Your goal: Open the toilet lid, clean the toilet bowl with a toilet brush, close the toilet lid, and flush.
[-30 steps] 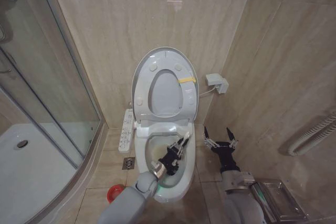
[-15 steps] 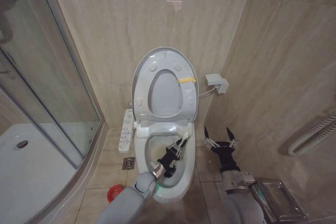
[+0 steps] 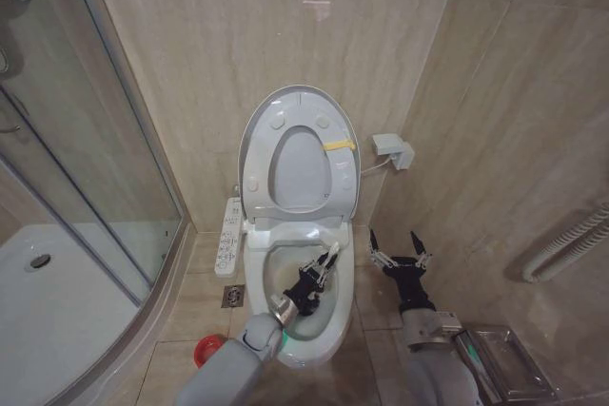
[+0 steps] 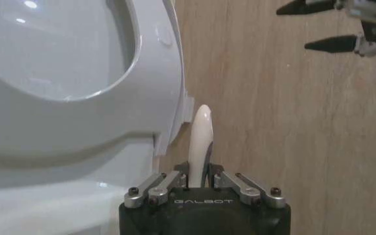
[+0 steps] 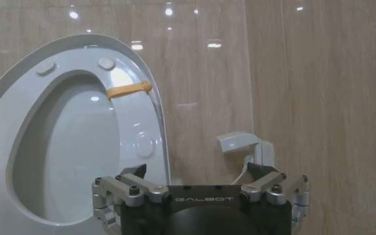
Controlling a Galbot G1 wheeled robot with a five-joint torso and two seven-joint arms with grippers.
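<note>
the left gripper [image 3: 319, 273] is reaching down into the toilet bowl [image 3: 335, 316], its fingers pinching the white handle of the toilet brush [image 4: 199, 142]; the bristle head is hiding behind the gripper. the red holder [image 3: 203, 352] is peeking out from behind the arm at the bowl's left. the right gripper [image 3: 400, 250] is hanging spread and empty just right of the bowl. behind, the toilet lid [image 3: 257, 135] is standing upright against the wall, seat [image 3: 335, 173] raised with it.

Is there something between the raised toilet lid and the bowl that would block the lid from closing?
Yes. The left gripper, shut on the toilet brush, is over the toilet bowl, in the path of the toilet lid. The right gripper is beside the bowl.
</note>
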